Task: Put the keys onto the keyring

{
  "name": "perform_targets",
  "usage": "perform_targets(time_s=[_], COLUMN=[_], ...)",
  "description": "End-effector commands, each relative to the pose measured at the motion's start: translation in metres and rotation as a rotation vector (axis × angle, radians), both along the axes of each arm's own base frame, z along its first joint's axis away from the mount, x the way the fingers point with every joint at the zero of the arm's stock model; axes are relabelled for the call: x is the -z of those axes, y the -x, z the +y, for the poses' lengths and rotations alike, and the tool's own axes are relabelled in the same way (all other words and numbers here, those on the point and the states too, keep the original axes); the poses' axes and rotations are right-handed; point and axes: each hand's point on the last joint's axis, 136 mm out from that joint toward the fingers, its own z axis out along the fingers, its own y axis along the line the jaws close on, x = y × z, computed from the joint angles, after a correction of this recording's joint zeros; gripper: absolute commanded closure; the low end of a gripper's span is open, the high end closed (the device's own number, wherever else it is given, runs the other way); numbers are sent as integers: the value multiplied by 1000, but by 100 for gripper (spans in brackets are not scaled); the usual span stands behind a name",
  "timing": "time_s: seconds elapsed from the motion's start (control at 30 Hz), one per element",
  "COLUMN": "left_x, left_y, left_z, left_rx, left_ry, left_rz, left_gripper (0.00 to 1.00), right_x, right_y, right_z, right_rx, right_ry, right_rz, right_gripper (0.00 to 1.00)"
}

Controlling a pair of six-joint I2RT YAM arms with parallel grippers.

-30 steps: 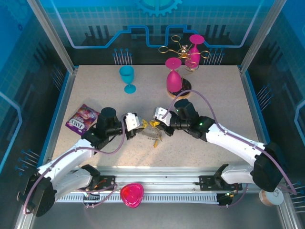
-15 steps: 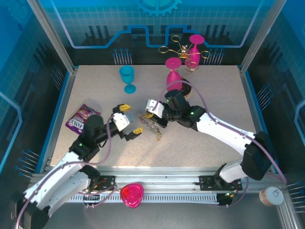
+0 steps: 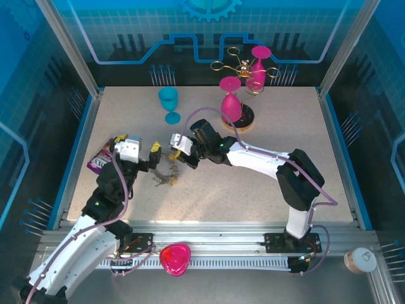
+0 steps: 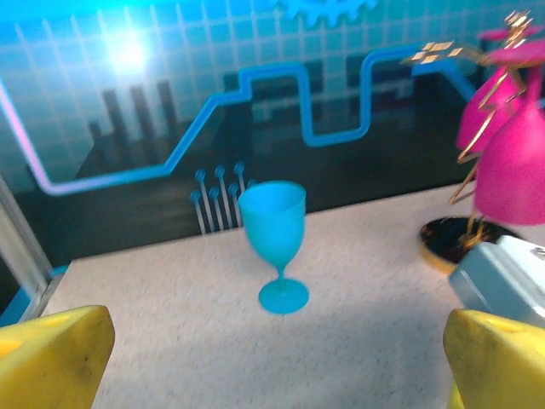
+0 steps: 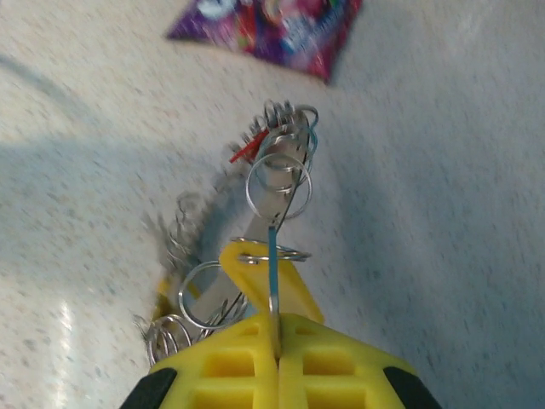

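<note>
Keyring point(image 3: 166, 175) dragged left, clamped in right end effector point(image 3: 173, 158)

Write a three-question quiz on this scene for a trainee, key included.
1. True or false: the left gripper is shut on a key.
2. What is clamped in the right gripper? A) a pink goblet B) the keyring C) the candy packet
3. Fill in: the blue goblet stands ____ on the table.

Key: 1 false, its fingers are wide apart with nothing between them. 2 B. 3 upright.
</note>
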Motion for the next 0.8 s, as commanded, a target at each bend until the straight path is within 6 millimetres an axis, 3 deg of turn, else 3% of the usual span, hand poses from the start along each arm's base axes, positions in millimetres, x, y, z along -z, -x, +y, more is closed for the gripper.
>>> perform_targets(time_s=[0.0,0.17,0.3,0.4,0.47,0.53,0.63,0.7,0.77], left_x=[-1,28,49,63,75,85,91,92,96], left_y=[-10,-26,-34,-39,-44,-47,-50,-52,-55], left_z=[16,19,31,38,42,45,48,50,52], left_rx=[-97,-112,-169,-191,-211,-228,-244,-251,-253], left_ry=[58,73,79,83,61,41,22,13,20], left_rz=[34,124,164,189,213,228,228,210,202], left_gripper=[1,1,1,1,1,1,1,1,1], right_x=[28,67,83,84,82,76,50,24,-6], right_y=[-16,-5,-3,2,6,10,8,0,-11], right_z=[-51,-124,-172,-210,-235,-253,-269,-273,-277], right_rx=[73,123,186,234,272,314,434,562,708], right_ry=[182,471,671,837,927,967,878,700,400], right_rz=[-27,-62,-134,-172,-184,-193,-219,-215,-189], right_gripper=[100,100,95,85,71,61,52,48,41])
